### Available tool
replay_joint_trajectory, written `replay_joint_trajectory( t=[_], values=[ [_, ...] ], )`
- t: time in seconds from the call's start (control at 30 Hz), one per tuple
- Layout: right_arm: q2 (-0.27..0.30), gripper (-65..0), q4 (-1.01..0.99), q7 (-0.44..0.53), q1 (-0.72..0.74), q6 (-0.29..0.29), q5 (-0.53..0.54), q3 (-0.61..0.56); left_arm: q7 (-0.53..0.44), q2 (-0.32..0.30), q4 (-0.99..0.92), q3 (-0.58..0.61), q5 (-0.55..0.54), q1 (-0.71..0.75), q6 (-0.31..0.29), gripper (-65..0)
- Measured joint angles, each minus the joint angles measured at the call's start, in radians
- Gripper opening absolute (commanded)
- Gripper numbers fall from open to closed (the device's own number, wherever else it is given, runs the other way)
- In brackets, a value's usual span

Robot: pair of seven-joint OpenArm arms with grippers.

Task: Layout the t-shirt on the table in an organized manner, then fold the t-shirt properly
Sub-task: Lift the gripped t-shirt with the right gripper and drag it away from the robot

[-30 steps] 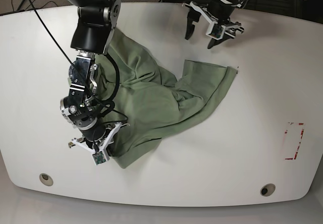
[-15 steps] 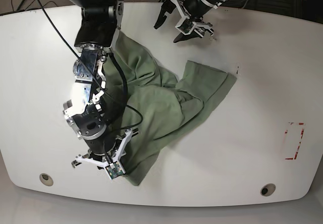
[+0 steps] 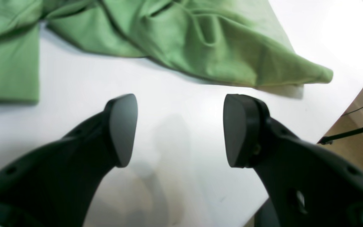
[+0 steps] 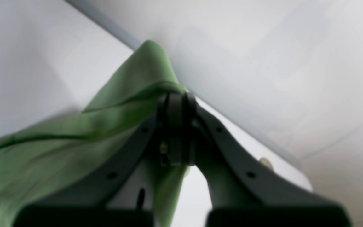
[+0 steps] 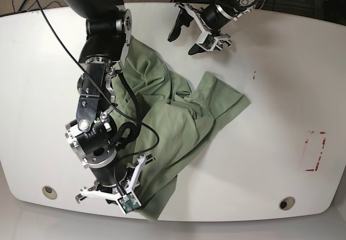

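The t-shirt is lying crumpled across the middle of the table, running diagonally from the upper left of the base view toward the lower centre, with folds bunching through its middle and one flatter flap spreading to the right. So the laying-out stage is only getting under way, and no folding is showing yet. The right gripper, at the lower left of the base view, is pinching a corner of the cloth between closed jaws right at the near table edge; its wrist view is showing green fabric wrapping over the shut tips. The left gripper, at the top centre, is hovering with jaws spread wide and holding nothing, just beside the shirt's upper edge. Flattening, squaring and all the folding are waiting to be done, by my judgement.
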Motion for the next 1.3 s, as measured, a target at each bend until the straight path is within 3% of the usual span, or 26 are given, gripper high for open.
replay_joint_trajectory(
  t=[0.43, 0.8, 0.97, 1.3],
  values=[
    [-0.049, -65.0, 0.002, 0.000, 0.178, -0.003, 0.002, -0.002, 0.002, -0.029, 0.000, -0.072, -0.047, -0.003, 0.003, -24.6],
    [-0.055, -65.0, 0.002, -0.018, 0.345, -0.008, -0.013, -0.055, -0.001, -0.024, 0.000, -0.068, -0.050, -0.020, -0.003, -24.6],
    [-0.068, -65.0, 0.002, -0.010, 0.425, -0.054, 0.005, -0.121, 0.000, -0.027, 0.000, -0.070, -0.050, -0.022, 0.000, -24.6],
    [-0.079, -65.0, -0.005, -0.013, 0.595, -0.069, 0.003, -0.143, 0.002, -0.025, 0.000, -0.085, -0.054, -0.019, -0.005, -24.6]
  ],
)
